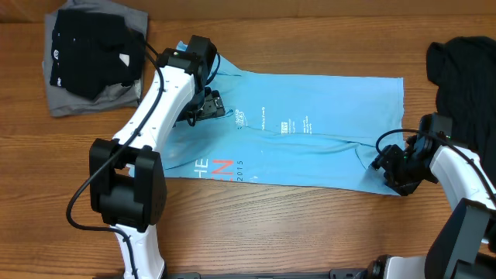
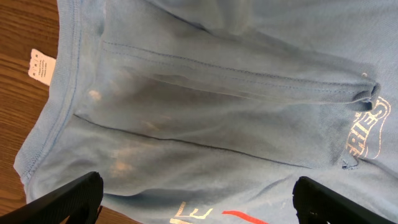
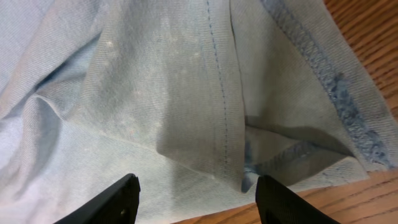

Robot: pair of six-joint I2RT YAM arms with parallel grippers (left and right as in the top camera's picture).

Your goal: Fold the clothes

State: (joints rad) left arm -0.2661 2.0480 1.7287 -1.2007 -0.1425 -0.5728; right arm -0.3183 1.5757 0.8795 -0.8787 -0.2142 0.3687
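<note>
Fabric of the light-blue T-shirt [image 1: 310,132] lies spread across the middle of the wooden tabletop [image 1: 256,232], collar end toward 9 o'clock and hem toward 3 o'clock. The left jaws hang wide apart just over the collar end at about 10 o'clock, holding nothing, while the right jaws stand apart astride the folded hem corner at 4 o'clock. 1 black garment [image 1: 465,70] sits at 2 o'clock, and another black piece [image 1: 93,46] rests on a grey one [image 1: 60,102] at 10 o'clock.
</note>
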